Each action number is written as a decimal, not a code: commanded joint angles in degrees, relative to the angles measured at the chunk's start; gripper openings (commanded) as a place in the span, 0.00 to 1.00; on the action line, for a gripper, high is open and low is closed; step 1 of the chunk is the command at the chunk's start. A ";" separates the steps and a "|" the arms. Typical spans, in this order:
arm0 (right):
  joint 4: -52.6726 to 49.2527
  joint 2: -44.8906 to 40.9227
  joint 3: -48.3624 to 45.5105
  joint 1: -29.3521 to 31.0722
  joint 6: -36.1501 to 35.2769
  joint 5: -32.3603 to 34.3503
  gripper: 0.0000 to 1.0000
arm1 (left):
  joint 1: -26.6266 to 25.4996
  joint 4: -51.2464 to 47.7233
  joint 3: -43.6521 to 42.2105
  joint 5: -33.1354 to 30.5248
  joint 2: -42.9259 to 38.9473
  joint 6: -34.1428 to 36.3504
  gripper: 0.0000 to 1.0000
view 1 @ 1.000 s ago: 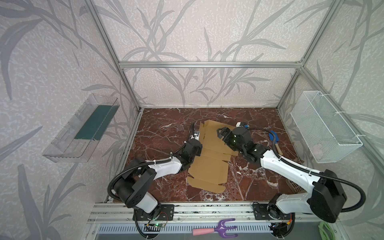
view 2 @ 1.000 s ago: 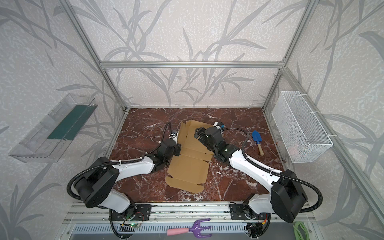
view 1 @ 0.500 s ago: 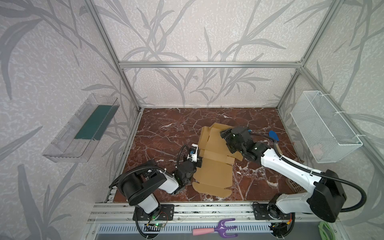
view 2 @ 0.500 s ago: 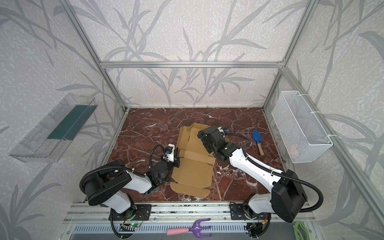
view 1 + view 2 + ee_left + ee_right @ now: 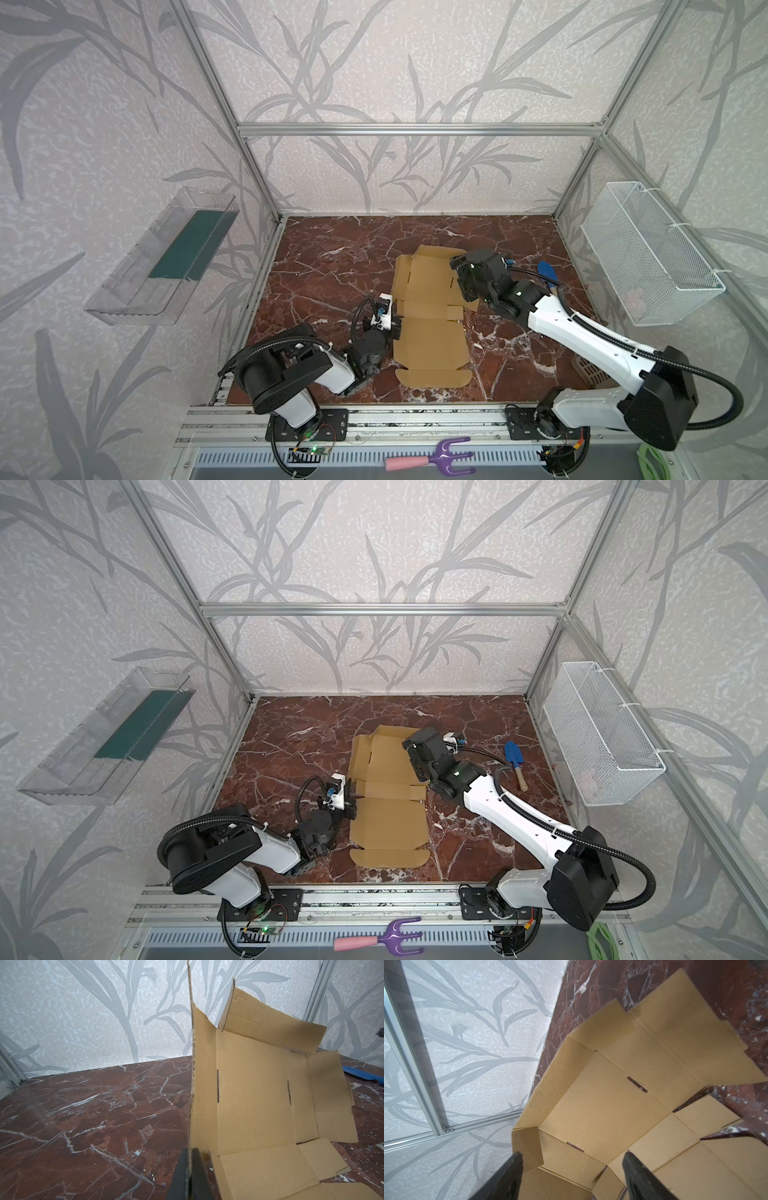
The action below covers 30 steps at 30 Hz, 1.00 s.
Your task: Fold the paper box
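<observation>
Box folding under way: the paper box (image 5: 432,332) lies partly unfolded on the red marble bench (image 5: 332,270), with 1 long side flap standing upright and the far end panel tilted up. The left hand (image 5: 190,1168) is clenched on the near end of that upright flap, at the box's left edge. The right hand (image 5: 573,1156) hovers over the box's far right corner, released, its 2 fingers (image 5: 512,1176) spread wide. A blue trowel (image 5: 513,756) lies off the box's right side, apart from it.

The paper box (image 5: 259,1093) runs off the left wrist view's edge.
</observation>
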 commanded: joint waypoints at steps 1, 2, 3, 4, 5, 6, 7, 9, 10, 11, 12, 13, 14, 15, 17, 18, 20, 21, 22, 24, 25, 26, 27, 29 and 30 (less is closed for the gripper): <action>-0.12 2.54 3.18 -1.57 2.33 -2.48 0.76 | -1.07 2.89 -0.30 -1.97 -0.94 1.25 0.00; 0.01 3.18 3.91 -1.83 2.56 -3.07 0.76 | -1.24 2.89 -0.28 -2.06 -1.01 1.39 0.00; -0.12 3.88 4.74 -1.93 2.73 -3.06 0.75 | -1.51 2.88 -0.32 -2.39 -0.94 1.57 0.00; -0.72 4.53 5.72 -2.09 2.92 -2.88 0.74 | -1.77 2.88 -0.44 -2.74 -0.89 1.62 0.00; -0.85 5.16 6.40 -2.33 2.85 -2.85 0.73 | -1.88 2.89 -0.58 -2.88 -0.93 1.50 0.00; -0.90 5.66 6.94 -2.73 3.14 -3.40 0.73 | -2.04 2.84 -0.68 -2.90 -0.98 1.41 0.00; -0.89 6.43 7.59 -3.10 3.54 -3.69 0.73 | -2.23 2.89 -0.76 -3.23 -1.09 1.47 0.00; -0.94 7.81 8.62 -3.53 3.89 -4.24 0.72 | -2.39 2.88 -0.87 -3.47 -1.11 1.49 0.00; -1.13 8.75 9.26 -3.93 4.12 -4.94 0.71 | -2.41 2.88 -0.91 -3.64 -1.15 1.43 0.00; -1.25 9.83 9.90 -4.36 4.69 -5.71 0.70 | -2.41 2.89 -0.96 -3.76 -1.24 1.50 0.00; -0.94 10.63 10.23 -4.81 5.11 -6.68 0.70 | -2.49 2.89 -0.96 -3.69 -1.41 1.62 0.00; -0.73 11.26 10.45 -5.09 5.39 -7.39 0.69 | -2.50 2.89 -0.94 -3.79 -1.45 1.67 0.00; -0.88 11.86 10.79 -5.44 5.70 -7.76 0.69 | -2.50 2.89 -0.96 -3.85 -1.50 1.58 0.00; -0.84 12.50 11.01 -5.90 6.08 -8.09 0.69 | -2.57 2.93 -0.94 -3.85 -1.59 1.60 0.00; -1.12 13.78 11.80 -6.55 6.31 -8.71 0.68 | -2.67 2.91 -0.99 -3.84 -1.60 1.62 0.00; -0.88 14.44 12.19 -6.98 6.61 -9.90 0.68 | -2.75 2.93 -0.97 -3.88 -1.60 1.58 0.00; -0.75 15.79 13.22 -7.42 6.69 -11.04 0.68 | -2.91 2.89 -0.96 -3.89 -1.43 1.72 0.00; -1.07 16.31 13.99 -7.60 6.27 -11.00 0.67 | -2.96 2.89 -0.97 -3.89 -1.34 1.67 0.00; -1.60 16.89 14.75 -7.77 5.91 -10.73 0.67 | -3.06 2.96 -0.90 -3.98 -1.24 1.67 0.00; -1.97 17.99 15.69 -8.21 5.88 -11.50 0.67 | -3.18 2.89 -0.85 -4.01 -1.16 1.77 0.00; -1.80 18.26 15.67 -8.37 5.98 -11.85 0.66 | -3.21 2.89 -0.80 -4.16 -1.24 1.76 0.00; -1.61 18.39 15.76 -8.56 6.16 -11.96 0.66 | -3.35 2.89 -0.78 -4.10 -1.34 1.82 0.00; -1.30 18.38 15.67 -8.76 6.18 -11.94 0.65 | -3.45 2.91 -0.81 -4.20 -1.34 1.99 0.00; -1.33 18.39 15.82 -8.76 6.01 -11.75 0.64 | -3.55 2.91 -0.70 -4.32 -1.34 2.11 0.00; -1.30 18.51 15.93 -8.86 6.03 -11.74 0.64 | -3.54 2.93 -0.71 -4.37 -1.24 2.18 0.00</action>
